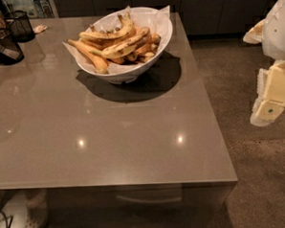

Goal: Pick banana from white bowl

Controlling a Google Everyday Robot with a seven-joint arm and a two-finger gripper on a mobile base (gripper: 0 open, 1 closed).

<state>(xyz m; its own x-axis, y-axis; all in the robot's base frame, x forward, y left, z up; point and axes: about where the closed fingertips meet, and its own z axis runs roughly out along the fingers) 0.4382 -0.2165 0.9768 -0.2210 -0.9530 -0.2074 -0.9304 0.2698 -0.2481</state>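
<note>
Gripper [271, 97] hangs at the right, off the table [111, 151] and over carpet [261, 186], well apart from the white bowl [130, 71]; it is fully open. Bananas [124, 45] pile in the bowl on the table's far half, lying mostly left-right, one poking over the left rim. Glossy grey tabletop stretches toward the near edge. Black mesh baskets [4, 39] stand far left.

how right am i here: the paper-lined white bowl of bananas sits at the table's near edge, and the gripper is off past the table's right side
Not quite. The white bowl of bananas sits toward the far edge of the table, not the near one, as the camera view shows. The gripper is indeed off past the table's right side, over the floor.
</note>
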